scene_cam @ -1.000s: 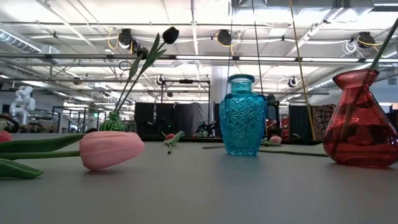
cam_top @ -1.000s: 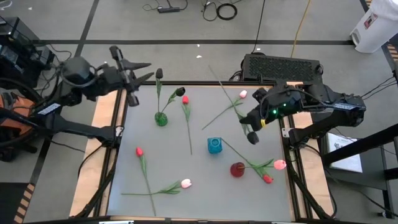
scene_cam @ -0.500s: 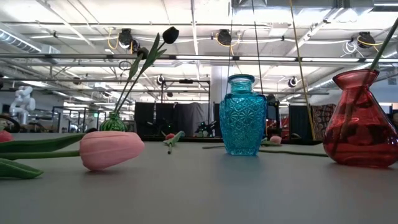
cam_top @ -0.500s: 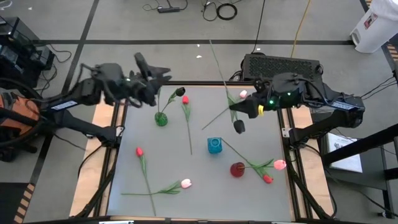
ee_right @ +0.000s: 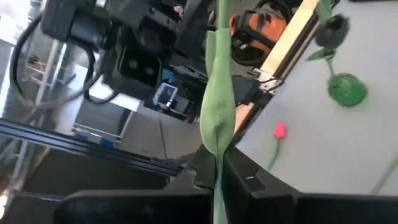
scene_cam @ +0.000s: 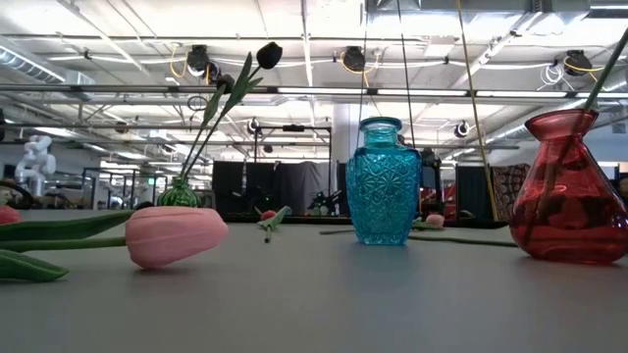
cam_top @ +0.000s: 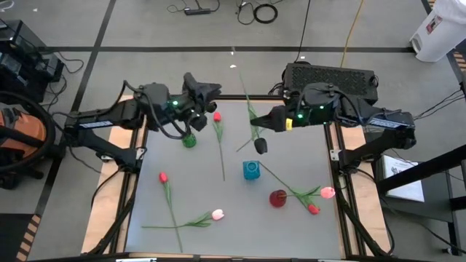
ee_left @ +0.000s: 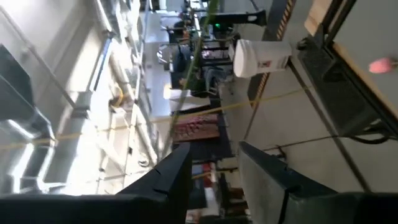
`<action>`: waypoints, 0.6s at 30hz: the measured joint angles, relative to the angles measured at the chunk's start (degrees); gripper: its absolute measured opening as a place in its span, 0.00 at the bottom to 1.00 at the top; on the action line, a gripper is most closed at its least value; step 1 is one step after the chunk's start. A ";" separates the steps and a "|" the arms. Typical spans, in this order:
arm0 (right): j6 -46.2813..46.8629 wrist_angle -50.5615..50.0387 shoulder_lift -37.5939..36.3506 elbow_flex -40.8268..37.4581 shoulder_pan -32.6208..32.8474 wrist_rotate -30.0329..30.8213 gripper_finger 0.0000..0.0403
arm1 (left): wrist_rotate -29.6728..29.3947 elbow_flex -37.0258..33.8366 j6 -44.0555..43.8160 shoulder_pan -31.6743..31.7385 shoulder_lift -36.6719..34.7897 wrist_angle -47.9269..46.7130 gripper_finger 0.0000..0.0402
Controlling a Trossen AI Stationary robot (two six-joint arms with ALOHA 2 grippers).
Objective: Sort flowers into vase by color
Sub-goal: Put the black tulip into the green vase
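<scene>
Tulip carried on its side by your right gripper (cam_top: 256, 129), on its way over the vases.

Your right gripper's jaws are clamped on the green stem (ee_right: 217, 112), so the flower's near-black head (cam_top: 261, 145) points toward the front and the stem stands clear of the table (cam_top: 291, 167) for threading into a neck. It sits just beyond the blue vase (cam_top: 251, 170); the green vase (cam_top: 188, 139), already holding dark flowers, seems the colour match. Your left gripper (cam_top: 206, 89) hovers over that green vase with jaws apart, likely to receive or steady the stem. Red and pink flowers (cam_top: 218, 214) lie loose; the red vase (cam_top: 278, 198) holds one stem.
</scene>
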 joint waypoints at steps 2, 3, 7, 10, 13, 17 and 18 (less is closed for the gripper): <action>1.75 1.04 1.04 0.02 0.00 -0.05 0.00 | -0.02 -0.02 1.85 -0.79 0.77 0.88 0.34; 2.42 0.65 1.39 0.00 0.00 -0.16 0.00 | 0.00 -0.02 2.61 -1.30 1.11 1.69 0.34; 3.68 1.51 2.62 -0.02 0.02 -1.28 0.00 | -0.06 -0.04 4.20 -2.94 1.67 1.52 0.34; 4.71 4.04 3.33 0.04 0.04 -1.37 0.00 | -0.11 -0.04 4.22 -4.12 2.10 1.43 0.34; 5.31 5.71 3.76 0.04 0.04 -1.68 0.00 | -0.07 -0.04 4.15 -5.28 2.17 1.29 0.34; 6.92 8.19 3.91 0.04 0.02 -2.90 0.00 | 0.04 -0.04 4.15 -6.48 2.64 1.28 0.34; 7.74 8.68 4.03 0.04 0.02 -3.02 0.00 | 0.05 -0.06 4.13 -6.78 2.70 1.24 0.34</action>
